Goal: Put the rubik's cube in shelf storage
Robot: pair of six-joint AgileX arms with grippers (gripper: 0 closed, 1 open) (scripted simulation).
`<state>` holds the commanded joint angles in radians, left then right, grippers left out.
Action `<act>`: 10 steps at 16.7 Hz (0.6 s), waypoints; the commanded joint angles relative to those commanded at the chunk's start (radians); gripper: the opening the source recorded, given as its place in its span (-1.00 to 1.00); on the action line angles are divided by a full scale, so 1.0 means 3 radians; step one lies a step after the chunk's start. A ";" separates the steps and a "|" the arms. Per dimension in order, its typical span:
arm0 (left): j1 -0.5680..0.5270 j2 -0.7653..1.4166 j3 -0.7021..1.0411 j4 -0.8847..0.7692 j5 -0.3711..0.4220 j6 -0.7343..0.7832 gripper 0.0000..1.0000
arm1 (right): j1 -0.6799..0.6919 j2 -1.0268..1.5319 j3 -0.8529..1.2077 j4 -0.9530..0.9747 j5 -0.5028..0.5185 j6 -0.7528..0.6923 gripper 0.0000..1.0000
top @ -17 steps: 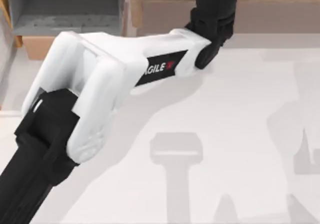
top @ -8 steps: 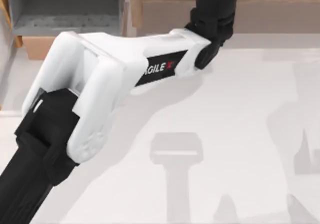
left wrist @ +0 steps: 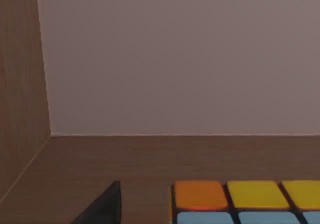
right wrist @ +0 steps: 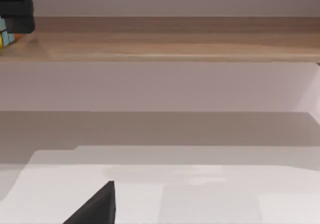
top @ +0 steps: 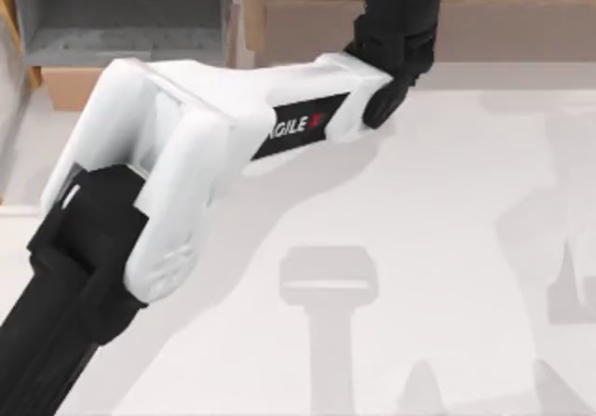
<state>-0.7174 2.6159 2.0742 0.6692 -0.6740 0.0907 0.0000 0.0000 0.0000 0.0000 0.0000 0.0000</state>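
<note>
White tabletop (top: 447,248) spreads below you, with the shelf storage (top: 521,25) running along its far edge and a grey-lined box (top: 121,25) at the far left. Your left arm (top: 186,155) reaches diagonally from the near left up to the shelf, and its black wrist goes in over the wooden ledge. On the left wrist view you see the rubik's cube (left wrist: 250,201) close to the camera, orange and yellow tiles above a row of light blue ones, over the brown shelf floor, with the side wall and pale back panel behind. One dark fingertip (left wrist: 102,209) shows beside the cube; whether the left gripper clamps it, you cannot tell. From the right wrist view, the cube (right wrist: 5,36) sits at the ledge under the left gripper (right wrist: 15,8). One dark right fingertip (right wrist: 95,206) hangs over the table.
</note>
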 joint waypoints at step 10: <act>0.0001 -0.0416 -0.0647 0.0273 0.0501 -0.0059 1.00 | 0.0000 0.0000 0.0000 0.0000 0.0000 0.0000 1.00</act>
<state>-0.7173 2.4910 1.8800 0.7510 -0.5239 0.0729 0.0000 0.0000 0.0000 0.0000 0.0000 0.0000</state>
